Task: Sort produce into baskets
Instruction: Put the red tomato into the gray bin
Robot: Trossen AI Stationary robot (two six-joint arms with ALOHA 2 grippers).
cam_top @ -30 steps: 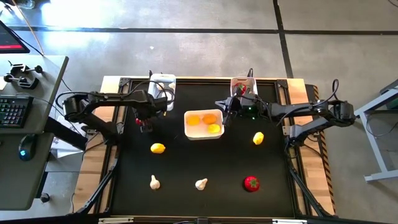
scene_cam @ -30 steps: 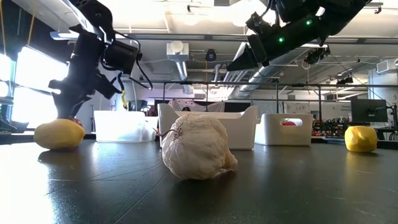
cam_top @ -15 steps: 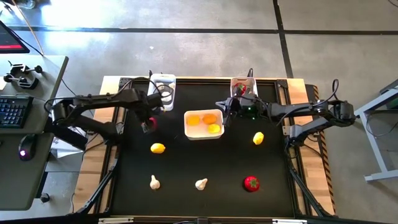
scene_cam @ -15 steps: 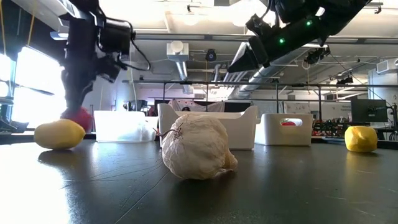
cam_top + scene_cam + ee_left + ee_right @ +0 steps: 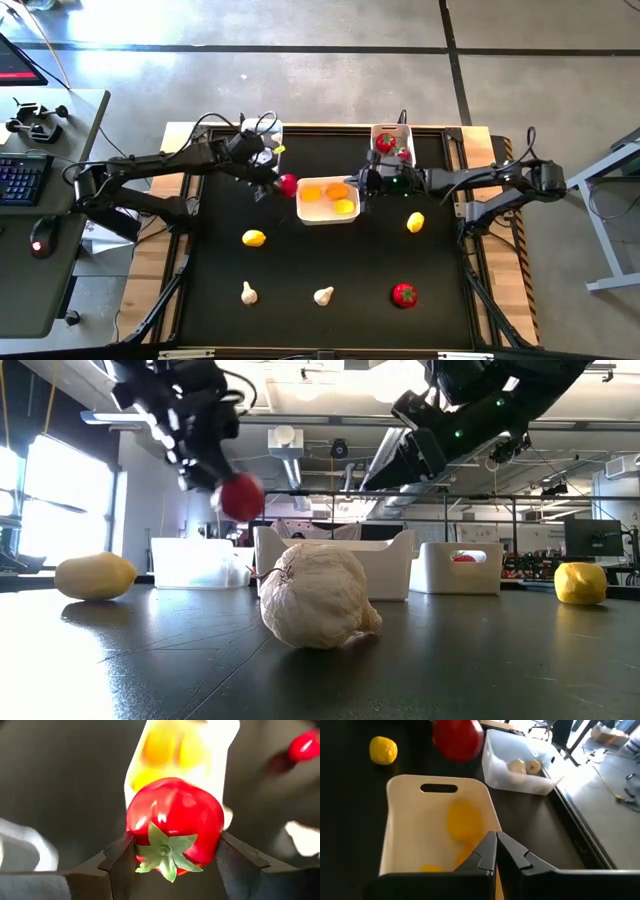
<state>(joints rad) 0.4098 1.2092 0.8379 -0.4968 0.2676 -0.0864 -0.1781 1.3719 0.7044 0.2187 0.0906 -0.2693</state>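
A red round fruit with a green top (image 5: 288,184) hangs in the air just left of the middle basket (image 5: 352,215), with my left gripper (image 5: 279,183) shut on it. The middle basket holds yellow pieces. My right gripper (image 5: 362,186) hovers shut over that basket's right end and touches nothing. A narrow basket (image 5: 391,130) at the far edge holds red fruits. Another basket (image 5: 520,775) at the far left holds garlic bulbs. Two lemons (image 5: 254,238) (image 5: 416,222), two garlic bulbs (image 5: 248,292) (image 5: 323,295) and a red fruit (image 5: 404,294) lie on the black table. My left gripper pinches the red fruit by two opposite sides (image 5: 131,827) between its two fingers (image 5: 116,865). The green top (image 5: 162,849) faces back toward the wrist. The fingers slant downward from the table's left. The fruit (image 5: 240,496) is lifted well clear of the table.
The big garlic bulb (image 5: 318,595) lies close to the low camera. The left arm (image 5: 170,160) crosses over the far-left basket. Table frame rails run along the edges, and a desk with a keyboard (image 5: 20,180) stands off the left side.
My left gripper has risen from the table with the red fruit and gone toward the table's right, up to the middle basket. It has tipped from pointing down to slanting. The fruit, on the table before, now hangs clear.
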